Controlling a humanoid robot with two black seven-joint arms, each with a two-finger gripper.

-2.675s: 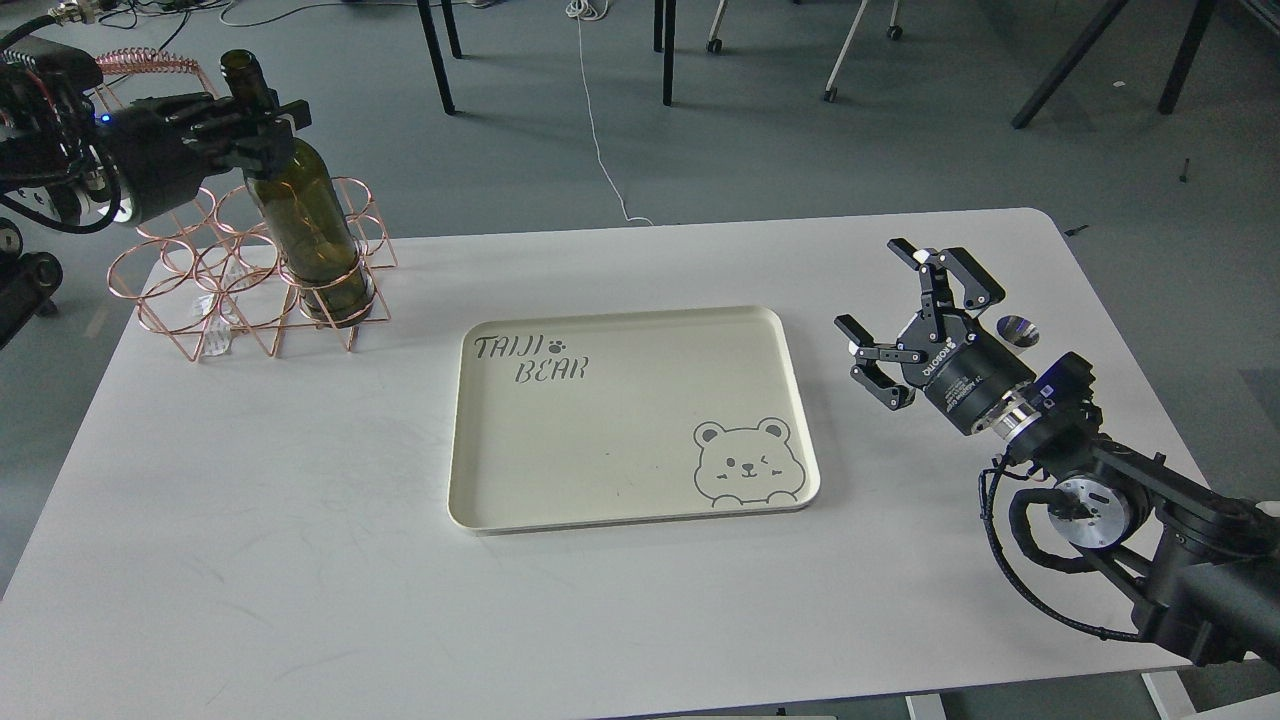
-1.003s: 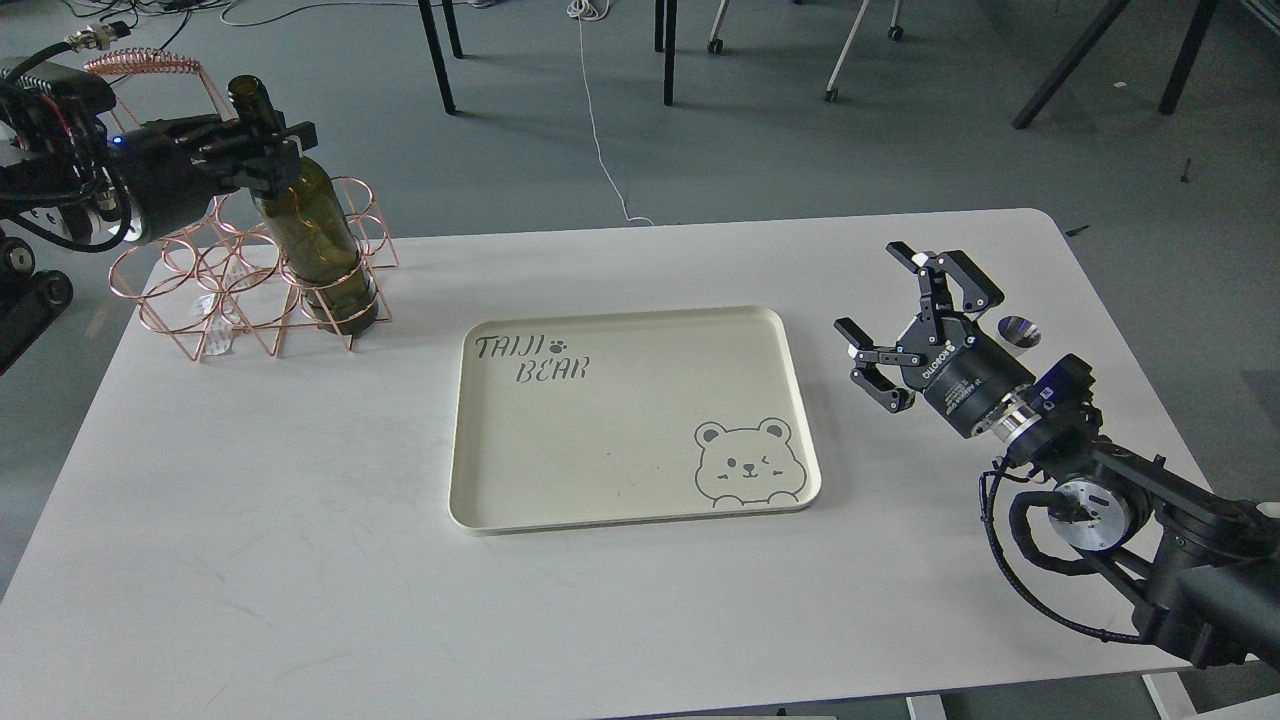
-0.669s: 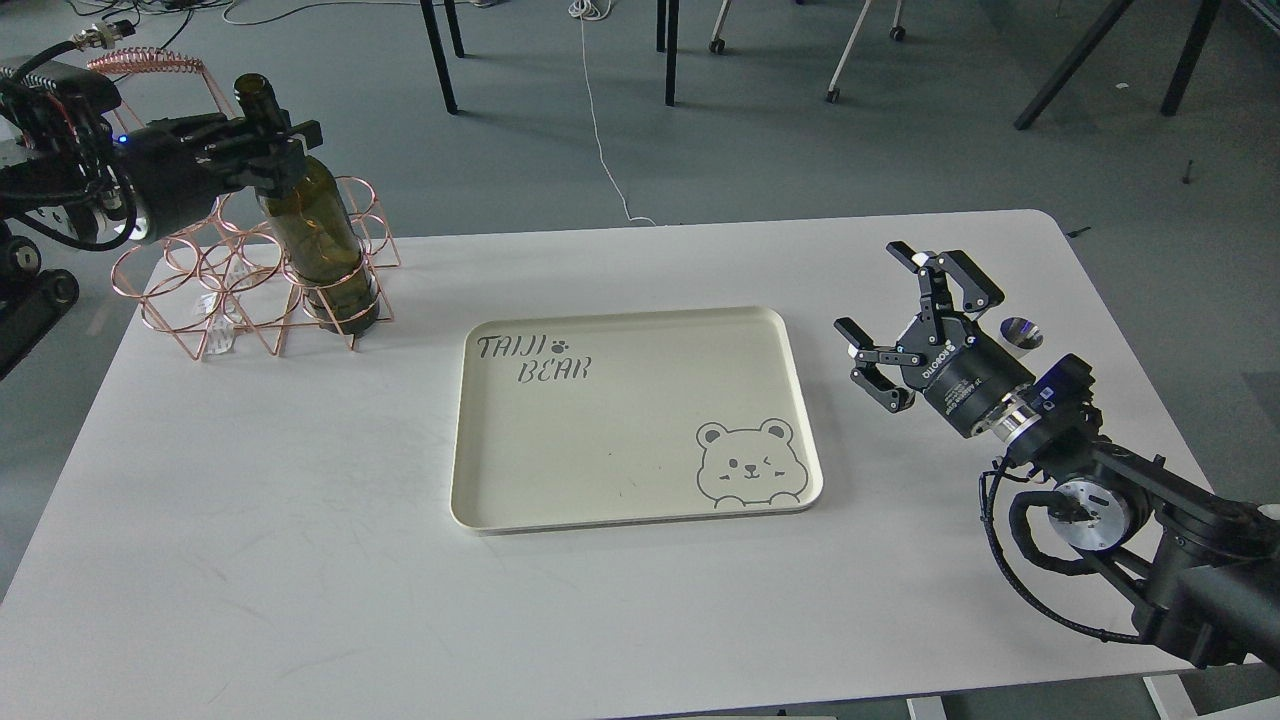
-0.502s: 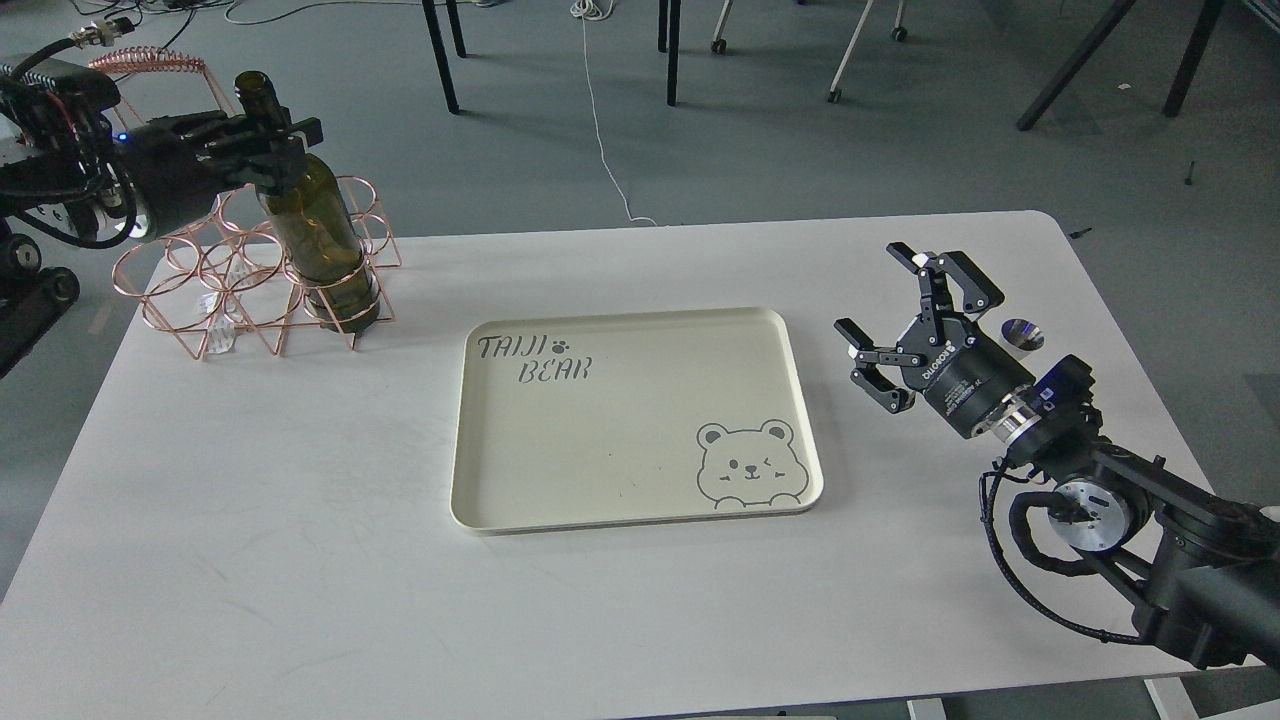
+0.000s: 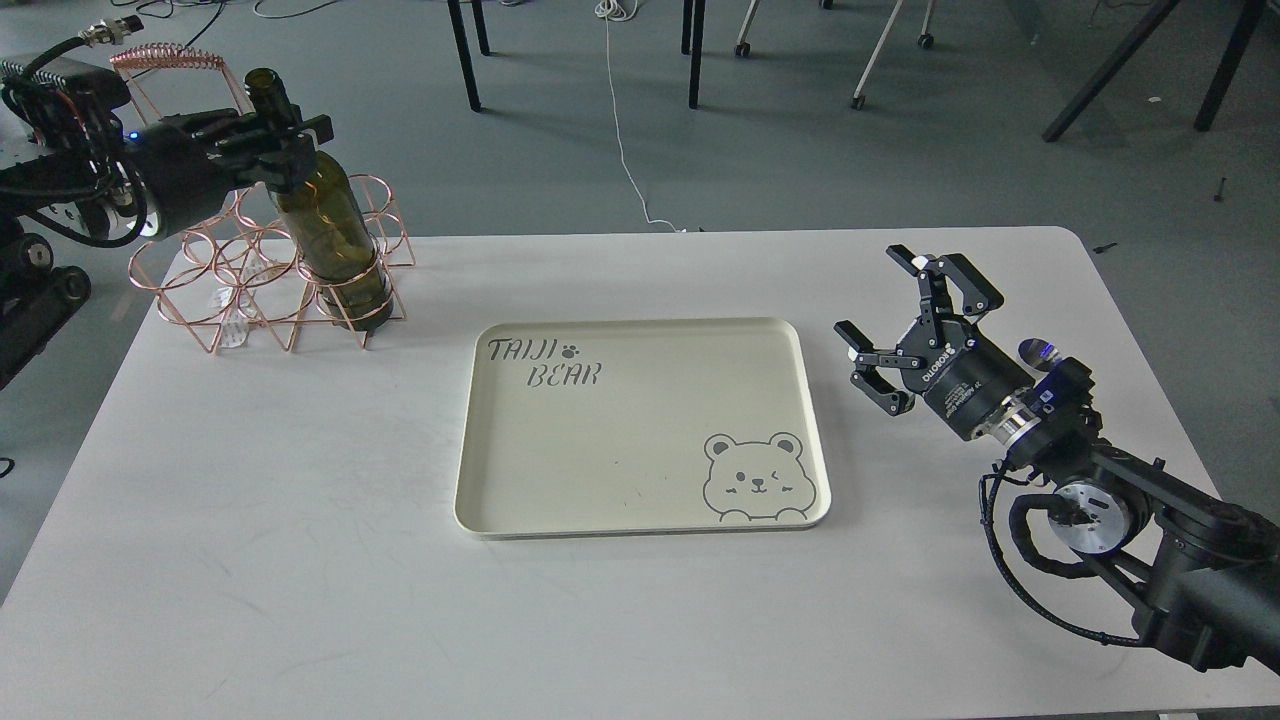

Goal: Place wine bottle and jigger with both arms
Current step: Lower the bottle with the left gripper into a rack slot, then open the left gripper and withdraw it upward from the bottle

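Note:
The dark olive-green wine bottle [image 5: 335, 235] stands tilted in the front right ring of a copper wire rack [image 5: 250, 285] at the table's far left. My left gripper [image 5: 285, 140] is opening around the bottle's neck just below the mouth. The jigger [image 5: 1040, 351] is a small shiny steel rim at the right, mostly hidden behind my right arm. My right gripper [image 5: 915, 320] is open and empty, above the table between the tray and the jigger.
A cream tray [image 5: 640, 425] with "TAIJI BEAR" and a bear drawing lies in the middle of the white table [image 5: 250, 520]. Chair and table legs stand on the grey floor beyond the far edge.
My left gripper has tilted the bottle's neck a little to the right, with the base still in the rack. The whole view has shifted slightly. The right arm has not moved.

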